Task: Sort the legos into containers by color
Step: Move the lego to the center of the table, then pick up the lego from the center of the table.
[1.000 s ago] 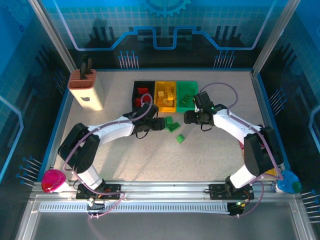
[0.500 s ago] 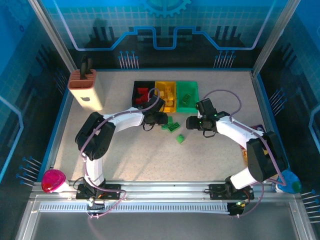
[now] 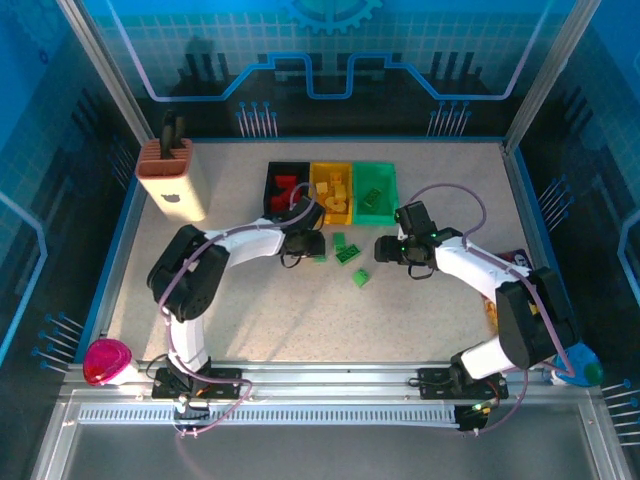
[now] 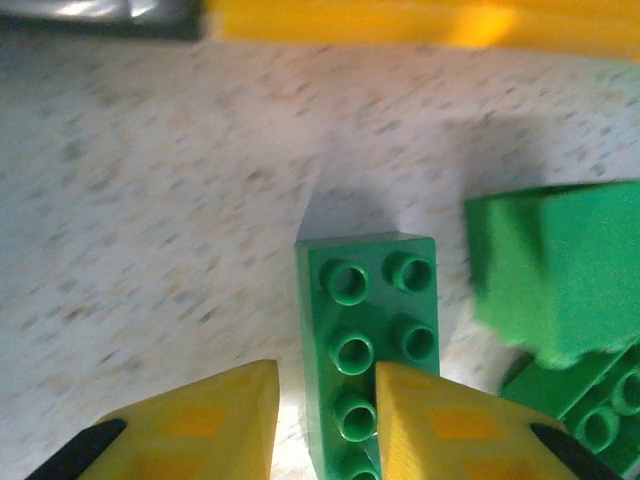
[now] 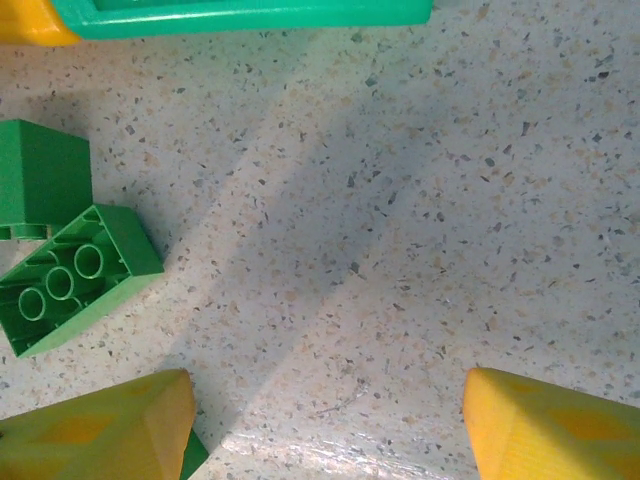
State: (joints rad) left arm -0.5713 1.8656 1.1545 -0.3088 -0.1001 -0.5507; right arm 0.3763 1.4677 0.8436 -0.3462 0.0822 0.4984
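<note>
Clipped at 6 o'clock: long green studded plastic brick (image 4: 365, 330). Clipped at 3 o'clock, blurred: green plastic block (image 4: 555, 265). Brick contact with left gripper (image 4: 325, 410): can't tell.

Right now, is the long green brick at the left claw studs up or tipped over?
Studs up: the long green brick lies flat on the table, round studs facing the camera.

Three bins (image 3: 331, 167) stand side by side at the middle of the desk's (image 3: 300, 320) far edge, with a tall block (image 3: 172, 180) by its far left corner. Loose bricks (image 3: 346, 252) lie just before the bins, one brick (image 3: 361, 277) nearer the centre.
</note>
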